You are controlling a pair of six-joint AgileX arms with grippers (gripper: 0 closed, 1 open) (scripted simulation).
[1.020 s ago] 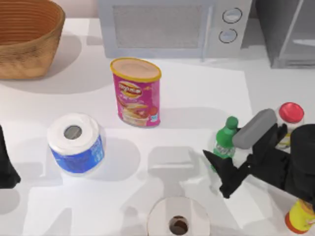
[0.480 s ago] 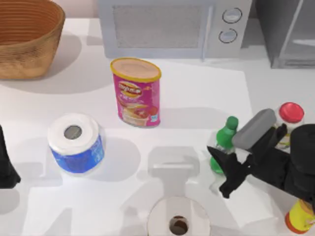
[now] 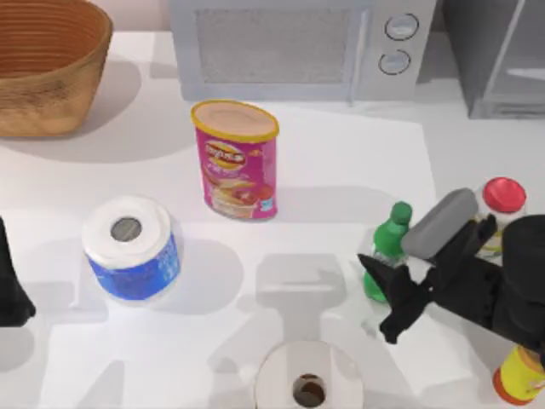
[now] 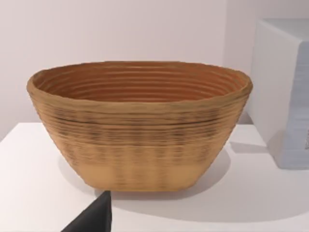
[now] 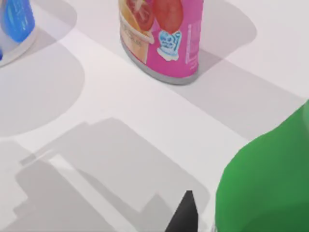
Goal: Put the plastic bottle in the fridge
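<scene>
The plastic bottle [image 3: 387, 249] stands upright on the table [image 3: 341, 162], down at four o'clock, with the right gripper [image 3: 393, 290] pressed right against its lower body; whether those fingers are pinching it I cannot tell. No lift yet, so the carry is all ahead. The fridge [image 3: 494, 55] waits at one o'clock, its door apparently closed. The left arm [image 3: 10, 285] sits parked at nine o'clock.

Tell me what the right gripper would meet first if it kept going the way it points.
Probably the plastic bottle: the right gripper points toward the table's left with the bottle right at its fingertips. Past it, depth is unclear.
</scene>
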